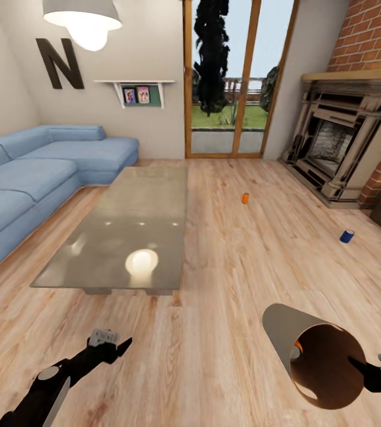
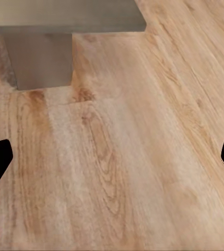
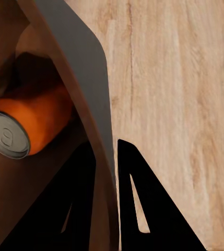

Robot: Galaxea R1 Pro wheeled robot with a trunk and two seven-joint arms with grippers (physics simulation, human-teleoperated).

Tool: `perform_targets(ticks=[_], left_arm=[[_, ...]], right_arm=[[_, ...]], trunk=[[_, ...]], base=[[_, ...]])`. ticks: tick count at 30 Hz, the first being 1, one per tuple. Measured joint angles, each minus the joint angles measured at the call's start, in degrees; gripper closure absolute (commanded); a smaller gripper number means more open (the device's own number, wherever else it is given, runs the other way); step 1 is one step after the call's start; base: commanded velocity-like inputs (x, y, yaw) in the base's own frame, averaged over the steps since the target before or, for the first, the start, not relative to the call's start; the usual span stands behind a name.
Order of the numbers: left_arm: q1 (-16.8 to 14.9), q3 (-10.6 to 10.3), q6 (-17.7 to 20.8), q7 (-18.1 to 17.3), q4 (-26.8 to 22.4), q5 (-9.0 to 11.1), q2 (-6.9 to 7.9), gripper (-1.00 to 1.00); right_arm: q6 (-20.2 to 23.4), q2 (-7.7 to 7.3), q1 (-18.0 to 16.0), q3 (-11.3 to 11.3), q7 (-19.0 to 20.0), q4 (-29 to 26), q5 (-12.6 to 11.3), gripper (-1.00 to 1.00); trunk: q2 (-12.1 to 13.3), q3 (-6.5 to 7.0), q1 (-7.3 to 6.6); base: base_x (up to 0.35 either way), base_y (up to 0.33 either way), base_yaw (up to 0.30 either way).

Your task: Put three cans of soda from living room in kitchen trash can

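Right gripper (image 3: 105, 157) pinches trash can (image 1: 285, 332) rim

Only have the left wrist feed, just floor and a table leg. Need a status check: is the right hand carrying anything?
Observer: Yes. The right hand is clamped on the rim of the trash can, one finger inside, one outside.
Operator: Any can in it?
Observer: One orange can lies on its side inside the bin.
Operator: Others?
Observer: An orange can on the floor stands to the right of the glass table; a blue can sits nearer the fireplace.
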Motion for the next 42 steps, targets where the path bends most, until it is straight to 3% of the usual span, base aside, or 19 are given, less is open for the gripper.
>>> perform_targets(ticks=[4, 5, 7, 9, 11, 13, 14, 18, 25, 33, 37, 42], left_arm=[[0.0, -0.1, -4.5, 0.7, 2.6, 0.1, -0.01, -1.0], [0.0, -0.1, -8.4, 0.8, 3.9, 0.1, 0.08, -1.0], [0.0, -0.1, -9.7, 0.9, 4.5, 0.1, 0.08, -1.0], [0.0, -0.2, -10.9, 0.9, 5.0, 0.0, 0.05, -1.0], [0.0, -0.4, -11.5, 1.3, 5.6, -2.3, -0.1, -1.0], [0.0, -0.4, -11.8, 1.6, 5.9, -4.4, -0.19, -1.0], [0.0, -0.4, -11.9, 1.9, 6.1, -6.5, -0.26, -1.0], [0.0, -0.4, -12.1, 2.2, 7.3, -9.4, -0.39, -1.0], [0.0, -0.4, -12.2, 2.3, 9.0, -10.3, -0.43, -1.0], [0.0, -0.2, -11.8, 2.5, 9.7, -10.6, -0.43, -1.0], [0.0, -0.3, -11.7, 5.8, 12.1, -10.6, -0.43, -1.0], [0.0, -0.4, -11.7, 7.3, 13.0, -10.5, -0.43, -1.0]], right_arm=[[-2.6, -0.3, 0.0, 0.0, -0.2, 2.6, 0.0, 1.0], [-7.0, -0.41, 0.0, -0.1, -0.7, 5.1, 0.2, 1.0], [-10.1, -0.49, 0.0, 0.1, -0.9, 6.9, 0.9, 1.0], [-13.7, -0.67, 0.0, 0.0, -1.4, 9.7, -0.1, 1.0], [-16.2, -1.3, 0.0, -0.2, -2.2, 12.9, 0.4, 1.0], [-16.8, -1.65, 0.0, -0.3, -2.4, 13.8, 0.1, 1.0], [-17.1, -1.87, 0.0, -0.5, -2.6, 14.3, -0.2, 1.0], [-17.7, -2.21, 0.0, -0.5, -2.7, 15.1, -0.1, 1.0], [-17.9, -3.23, 0.0, -0.5, -2.8, 15.4, -0.1, 1.0], [-17.9, -3.29, 0.0, -0.6, -2.8, 15.4, 0.0, 1.0], [-17.9, -3.17, 0.0, -0.6, -2.8, 15.4, 0.1, 1.0], [-17.9, -3.13, 0.0, -0.6, -2.8, 15.4, 0.1, 1.0]], trunk=[[0.0, 0.17, 0.0], [0.0, 0.21, 0.0], [0.0, 0.27, 0.0], [0.0, 0.34, 0.0], [0.0, 0.39, 0.0], [0.0, 0.44, 0.0], [0.0, 0.45, 0.0], [0.0, 0.48, 0.0], [0.0, 0.48, 0.0], [0.0, 0.48, 0.0], [0.0, 0.48, 0.0], [0.0, 0.48, 0.0]], base=[[0.0, -0.328, -0.175], [0.0, -0.328, -0.107], [0.0, -0.328, -0.094], [0.0, -0.328, -0.082], [0.0, -0.328, -0.056], [0.0, -0.328, -0.033], [0.0, -0.328, -0.02], [0.0, -0.328, -0.009], [0.013, -0.327, -0.001], [0.131, -0.311, 0.0], [0.192, -0.289, 0.0], [0.209, -0.279, 0.0]])
